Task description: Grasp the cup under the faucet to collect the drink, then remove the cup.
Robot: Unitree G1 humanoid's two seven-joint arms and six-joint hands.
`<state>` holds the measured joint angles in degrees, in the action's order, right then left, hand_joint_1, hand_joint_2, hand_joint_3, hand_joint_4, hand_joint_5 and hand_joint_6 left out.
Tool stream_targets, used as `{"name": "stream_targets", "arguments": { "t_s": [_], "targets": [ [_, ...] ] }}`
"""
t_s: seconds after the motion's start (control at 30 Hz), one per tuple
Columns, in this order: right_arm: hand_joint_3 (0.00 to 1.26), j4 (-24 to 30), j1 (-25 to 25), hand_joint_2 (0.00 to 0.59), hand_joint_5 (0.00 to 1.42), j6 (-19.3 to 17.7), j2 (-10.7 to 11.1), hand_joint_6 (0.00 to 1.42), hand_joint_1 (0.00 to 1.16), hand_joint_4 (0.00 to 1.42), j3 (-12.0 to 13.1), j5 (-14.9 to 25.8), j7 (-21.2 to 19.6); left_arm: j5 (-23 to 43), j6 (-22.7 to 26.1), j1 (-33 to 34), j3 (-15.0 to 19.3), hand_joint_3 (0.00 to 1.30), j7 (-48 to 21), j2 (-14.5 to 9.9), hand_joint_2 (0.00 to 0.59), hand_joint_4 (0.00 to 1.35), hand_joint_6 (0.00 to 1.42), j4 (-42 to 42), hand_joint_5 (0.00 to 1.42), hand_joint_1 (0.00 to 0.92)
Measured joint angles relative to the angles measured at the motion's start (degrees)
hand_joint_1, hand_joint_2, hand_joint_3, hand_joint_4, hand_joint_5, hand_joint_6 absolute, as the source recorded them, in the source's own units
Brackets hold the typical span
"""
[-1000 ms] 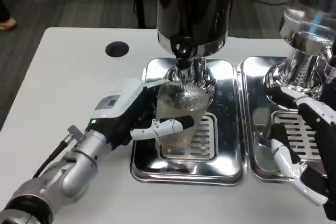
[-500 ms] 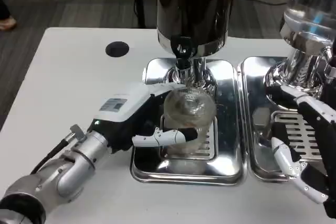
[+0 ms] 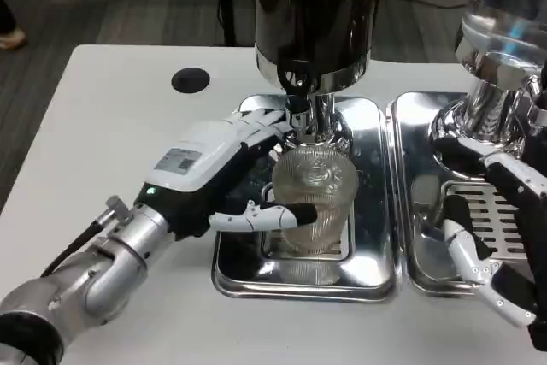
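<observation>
The left hand (image 3: 224, 179) has its fingers (image 3: 265, 215) open beside the ribbed clear cup (image 3: 313, 198), which stands on the drip tray (image 3: 369, 273) under the faucet (image 3: 299, 96); collecting seems underway, so next comes withdrawing.

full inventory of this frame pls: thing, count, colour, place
cup: 1, clear ribbed plastic, on the left drip tray under the faucet, not held
dark dispenser: 1, dark tank with chrome base, top centre
faucet: 1, black and chrome, just above the cup
left drip tray: 1, shiny steel with grate, centre
right drip tray: 1, shiny steel with grate, right of the first
second dispenser: 1, clear tank on a chrome stand, top right
table: 1, white
round hole: 1, black, in the table, upper left
left hand: white and black, open beside the cup
right hand: white and black, over the right drip tray, holding nothing
</observation>
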<state>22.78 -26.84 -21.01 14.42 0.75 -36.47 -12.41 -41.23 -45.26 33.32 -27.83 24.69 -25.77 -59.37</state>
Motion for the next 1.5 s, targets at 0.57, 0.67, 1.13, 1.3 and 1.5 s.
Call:
{"name": "stream_targets", "arguments": {
  "t_s": [0.57, 0.67, 1.13, 1.3, 1.5],
  "targets": [
    [0.33, -0.06, -0.1, 0.492, 0.35, -0.01, 0.03, 0.38, 0.47, 0.32, 0.42, 1.94, 0.71, 0.53, 2.92, -2.91, 1.38, 0.14, 0.2, -1.18, 0.064, 0.0, 0.03, 4.63, 0.03, 0.0],
    [0.33, -0.08, -0.32, 0.492, 0.35, -0.01, 0.01, 0.38, 0.47, 0.32, 0.44, 1.96, 0.74, 1.29, 3.19, -4.1, 2.9, 0.14, 0.14, -1.6, 0.063, 0.0, 0.03, 6.35, 0.03, 0.0],
    [0.35, -2.09, 1.32, 0.492, 0.36, -0.41, -0.35, 0.38, 0.47, 0.32, 0.03, 2.06, 0.86, 13.54, -3.66, -10.07, 11.92, 0.18, -10.87, -8.37, 0.088, 0.07, 0.12, 23.01, 0.11, 0.0],
    [0.35, -2.3, 2.14, 0.492, 0.36, -0.58, -0.35, 0.38, 0.47, 0.33, 0.0, 2.07, 0.86, 19.12, -6.08, -10.43, 14.51, 0.18, -17.88, -9.29, 0.093, 0.13, 0.2, 25.63, 0.17, 0.0],
    [0.35, -2.9, 2.91, 0.492, 0.36, -0.62, -0.4, 0.38, 0.47, 0.33, -0.03, 2.1, 0.86, 28.37, -6.58, -10.35, 16.59, 0.2, -29.12, -9.74, 0.089, 0.19, 0.24, 27.56, 0.24, 0.0]
  ]
}}
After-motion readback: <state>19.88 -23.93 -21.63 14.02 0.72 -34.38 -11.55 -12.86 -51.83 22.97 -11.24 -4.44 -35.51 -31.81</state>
